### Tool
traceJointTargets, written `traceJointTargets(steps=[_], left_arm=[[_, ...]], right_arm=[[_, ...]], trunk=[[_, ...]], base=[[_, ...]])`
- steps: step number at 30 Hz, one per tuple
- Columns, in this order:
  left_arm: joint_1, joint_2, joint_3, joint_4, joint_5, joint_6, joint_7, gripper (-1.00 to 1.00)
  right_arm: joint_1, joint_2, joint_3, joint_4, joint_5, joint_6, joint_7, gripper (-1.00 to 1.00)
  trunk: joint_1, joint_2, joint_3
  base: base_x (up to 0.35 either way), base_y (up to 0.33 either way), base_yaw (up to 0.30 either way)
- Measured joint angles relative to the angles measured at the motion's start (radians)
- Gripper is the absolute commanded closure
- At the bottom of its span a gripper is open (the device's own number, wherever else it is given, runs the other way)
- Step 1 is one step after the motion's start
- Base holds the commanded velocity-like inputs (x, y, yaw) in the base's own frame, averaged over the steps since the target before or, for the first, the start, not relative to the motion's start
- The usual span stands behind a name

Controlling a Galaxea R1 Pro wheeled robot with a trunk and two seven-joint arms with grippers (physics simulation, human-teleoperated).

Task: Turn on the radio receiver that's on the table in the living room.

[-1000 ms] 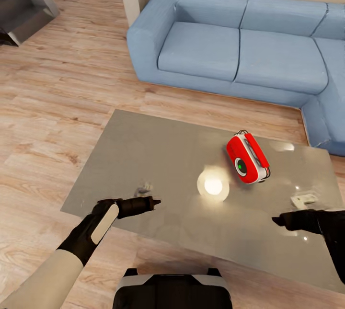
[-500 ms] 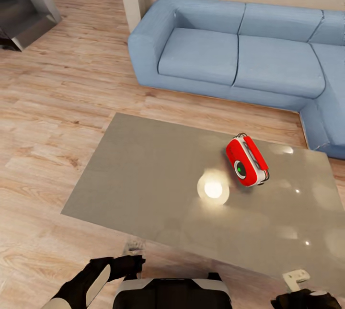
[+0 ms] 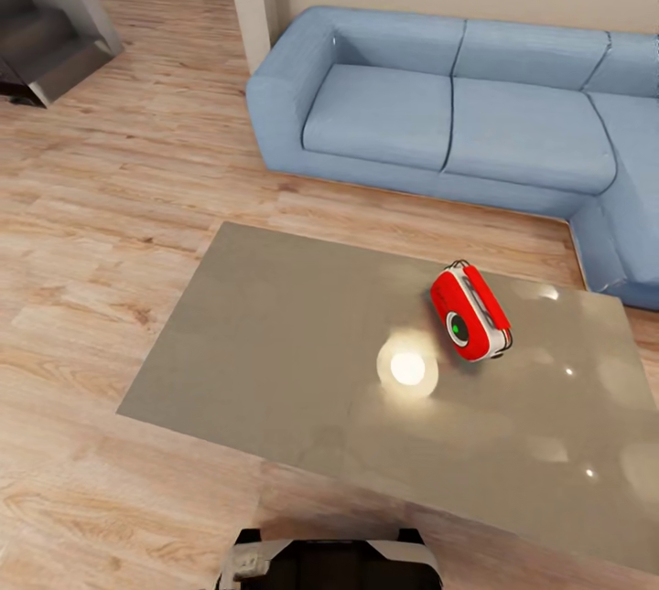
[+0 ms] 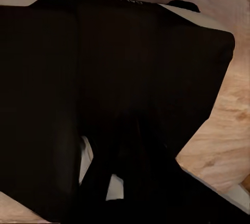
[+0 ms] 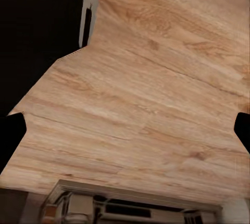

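The radio receiver [image 3: 470,312] rests tilted on the glossy tabletop [image 3: 275,334], toward its far right, beside a bright light reflection [image 3: 407,368]. A blue sofa [image 3: 458,105] stands beyond on the wood floor [image 3: 101,206]. The right gripper's [image 5: 125,130] fingertips [image 5: 10,130] stand wide apart; the left gripper's state cannot be told.

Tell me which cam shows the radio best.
Head view: the radio receiver sits in full view on the table, dial facing the camera. The left wrist view shows dark robot body over floor; the right wrist view shows plank floor.
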Motion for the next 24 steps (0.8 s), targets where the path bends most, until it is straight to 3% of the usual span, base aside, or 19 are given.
traceJointTargets(steps=[4,8,14,16,19,24], left_arm=[[0.052,-0.001,0.000,0.013,-0.014,-0.010,0.019,1.00],[0.098,-0.002,-0.001,0.014,-0.022,-0.013,0.055,1.00],[0.183,-0.002,0.000,0.015,-0.030,-0.066,0.094,1.00],[0.218,-0.002,0.000,0.015,-0.055,-0.085,0.145,1.00],[0.231,-0.002,0.001,0.015,-0.068,-0.099,0.169,1.00],[0.250,-0.004,0.004,0.016,-0.065,-0.113,0.187,1.00]], right_arm=[[0.000,0.007,0.001,0.218,0.002,-0.151,-0.105,-1.00],[0.000,0.021,0.004,0.332,0.004,-0.233,-0.164,-1.00],[0.000,0.059,0.006,0.390,0.005,-0.290,-0.192,-1.00],[0.000,0.064,0.002,0.427,0.001,-0.300,-0.195,-1.00],[0.000,0.067,0.000,0.451,0.000,-0.311,-0.195,-1.00],[0.000,0.096,-0.001,0.470,-0.006,-0.344,-0.195,-1.00]], trunk=[[0.000,0.000,0.006],[0.000,0.000,0.013],[0.000,0.000,0.022],[0.000,0.000,0.025],[0.000,0.000,0.030],[0.000,0.000,0.038]], base=[[0.000,0.000,0.000],[0.000,0.000,0.000],[0.000,0.000,0.000],[0.000,0.000,0.000],[0.000,0.000,0.000],[0.000,0.000,0.000]])
